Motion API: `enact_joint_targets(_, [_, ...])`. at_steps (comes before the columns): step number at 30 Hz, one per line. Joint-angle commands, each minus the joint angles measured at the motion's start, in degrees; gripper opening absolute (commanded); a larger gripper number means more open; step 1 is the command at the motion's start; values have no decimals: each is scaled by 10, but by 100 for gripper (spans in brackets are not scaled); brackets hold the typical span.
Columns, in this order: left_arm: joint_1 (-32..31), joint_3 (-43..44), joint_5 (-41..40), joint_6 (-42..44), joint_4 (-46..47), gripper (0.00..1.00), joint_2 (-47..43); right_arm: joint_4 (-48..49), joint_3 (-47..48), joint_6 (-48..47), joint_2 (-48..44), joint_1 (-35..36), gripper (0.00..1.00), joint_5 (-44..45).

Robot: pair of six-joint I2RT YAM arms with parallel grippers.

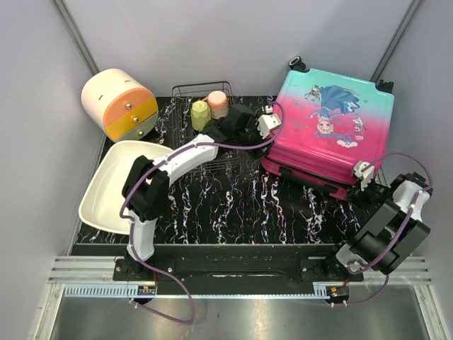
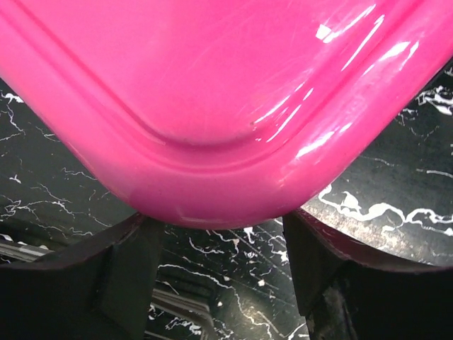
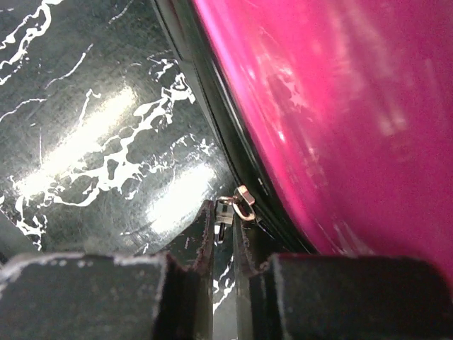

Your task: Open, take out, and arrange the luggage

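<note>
Your luggage [image 1: 333, 124] lies lid up at 2 o'clock on the table [image 1: 233, 205]. Its 9 o'clock corner sits between the left gripper's [image 2: 223, 234] wide-spread jaws. At its 5 o'clock edge, the right gripper [image 3: 225, 212] pinches the zipper pull [image 3: 241, 202]. At 12 o'clock, the wire basket [image 1: 185, 91] holds two cups [image 1: 201, 113].

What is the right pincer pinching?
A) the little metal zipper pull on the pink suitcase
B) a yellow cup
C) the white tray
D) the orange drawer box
A: in the right wrist view, the right pincer has its fingers almost together on the small metal zipper pull, right at the black-trimmed edge of the pink suitcase.
</note>
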Motion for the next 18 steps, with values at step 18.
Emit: enact_joint_targets(18, [-94, -20, 22, -116, 123, 62, 3, 332, -117, 509, -180, 285, 0, 8])
